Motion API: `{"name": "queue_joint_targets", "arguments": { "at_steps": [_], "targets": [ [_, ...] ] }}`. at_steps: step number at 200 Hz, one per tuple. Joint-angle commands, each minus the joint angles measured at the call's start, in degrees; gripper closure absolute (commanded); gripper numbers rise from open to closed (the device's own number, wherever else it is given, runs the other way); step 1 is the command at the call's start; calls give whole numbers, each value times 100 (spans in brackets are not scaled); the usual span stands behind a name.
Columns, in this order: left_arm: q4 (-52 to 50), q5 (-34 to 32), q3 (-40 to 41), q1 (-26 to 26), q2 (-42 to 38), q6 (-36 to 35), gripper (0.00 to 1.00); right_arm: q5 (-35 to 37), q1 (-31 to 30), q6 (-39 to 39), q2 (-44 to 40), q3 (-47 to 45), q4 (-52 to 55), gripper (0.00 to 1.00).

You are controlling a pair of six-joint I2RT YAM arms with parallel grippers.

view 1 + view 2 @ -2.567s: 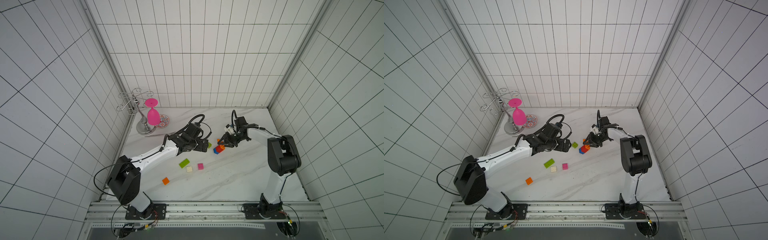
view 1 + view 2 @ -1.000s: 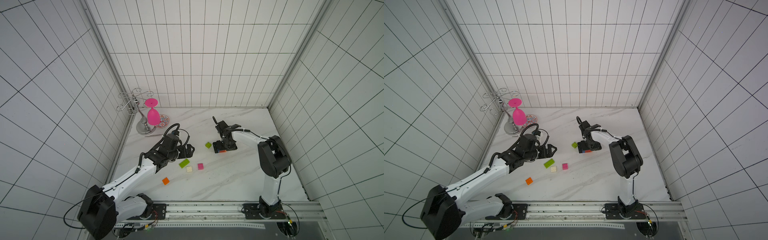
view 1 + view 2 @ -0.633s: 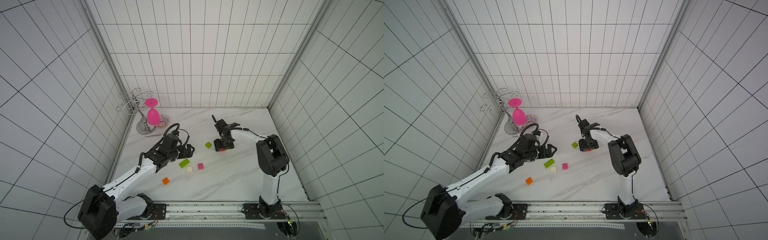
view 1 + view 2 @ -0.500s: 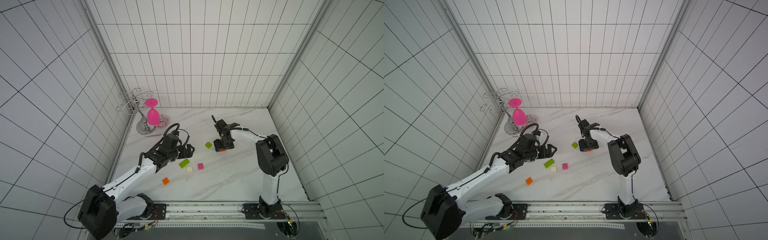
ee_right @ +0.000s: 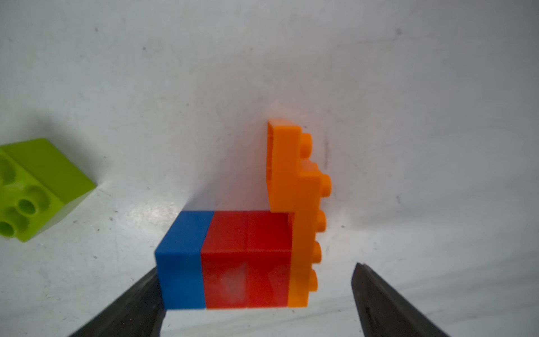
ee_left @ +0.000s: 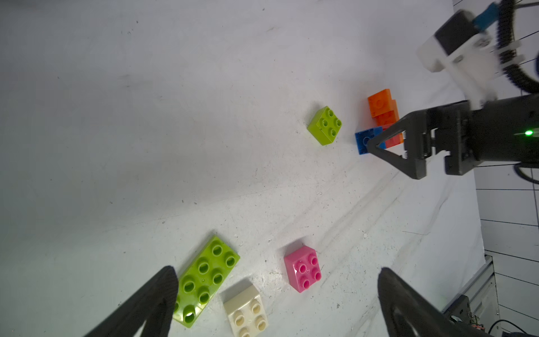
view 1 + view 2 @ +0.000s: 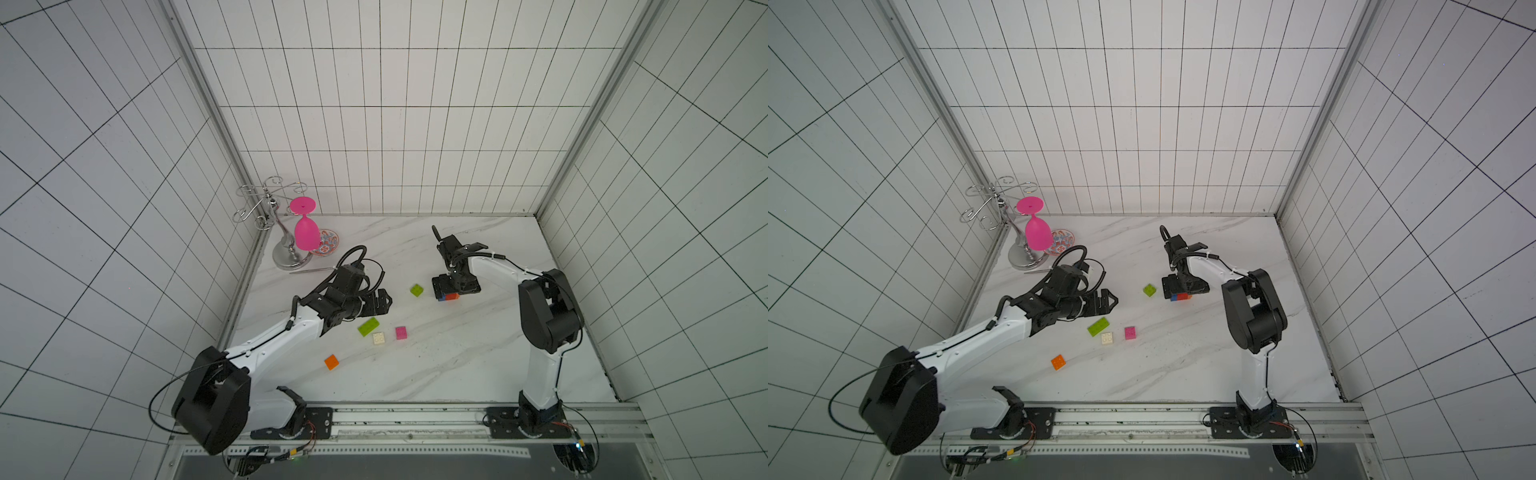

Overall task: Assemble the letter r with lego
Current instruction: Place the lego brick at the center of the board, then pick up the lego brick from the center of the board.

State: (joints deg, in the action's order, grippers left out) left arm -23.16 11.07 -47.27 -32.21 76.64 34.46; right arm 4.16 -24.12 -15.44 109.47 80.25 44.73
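Top views both show the marble surface (image 7: 457,374) closed in by tiled walls (image 7: 374,124) on three sides, with the mounting rail (image 7: 415,415) along its near edge. Nearest that rail lies a loose orange brick (image 7: 331,361), alone, bare marble all round it and a broad bare stretch running from it toward the right wall. Farther in, a cream brick (image 7: 378,338), a pink brick (image 7: 401,332) and a long lime brick (image 7: 368,326) sit studs up: cream just beside long lime, pink near but apart. Just beyond them hangs the left claw (image 7: 380,305), spread wide with nothing between its jaws. Beyond, a small lime brick (image 7: 417,290) stands by itself. Just right of it the joined lego (image 7: 448,296) lies on its side: the right wrist view shows a blue brick (image 5: 180,262), then red bricks (image 5: 248,256), then an orange piece (image 5: 303,233) across the red end, studs outward, a second orange block (image 5: 281,163) stepped off its far end. The right claw (image 5: 256,267) straddles this, spread wide: one jaw touches the blue end, the other stands apart from the orange studs. At the far left corner a pink goblet (image 7: 306,235) hangs bowl-down from a wire rack (image 7: 286,257), a patterned dish (image 7: 328,243) just beside it, well apart from the bricks.
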Motion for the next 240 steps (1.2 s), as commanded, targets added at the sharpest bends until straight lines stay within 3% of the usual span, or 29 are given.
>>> {"name": "queue_joint_targets", "arguments": {
  "at_steps": [1,35,86,117,148,216,240],
  "targets": [
    [-185,-131,-322,-157,247,-116,2,41,30,170,-677,-216,-108,1],
    [-294,-357,-191,-80,144,84,4,-612,-587,905,-930,-258,-465,4],
    [18,343,719,699,-648,439,17,-1039,-1340,1279,-325,156,-427,17],
    [436,1007,1112,945,-902,553,19,-710,-1238,2007,276,701,-307,17],
    [1255,1920,1357,897,-817,650,19,-1458,-810,2290,715,1313,52,18],
    [2300,2049,1113,663,68,910,19,-1413,-752,2665,1500,2236,559,27],
    [2566,1970,934,676,425,1038,21,-1421,-752,2704,1714,2520,726,38]
  ]
}}
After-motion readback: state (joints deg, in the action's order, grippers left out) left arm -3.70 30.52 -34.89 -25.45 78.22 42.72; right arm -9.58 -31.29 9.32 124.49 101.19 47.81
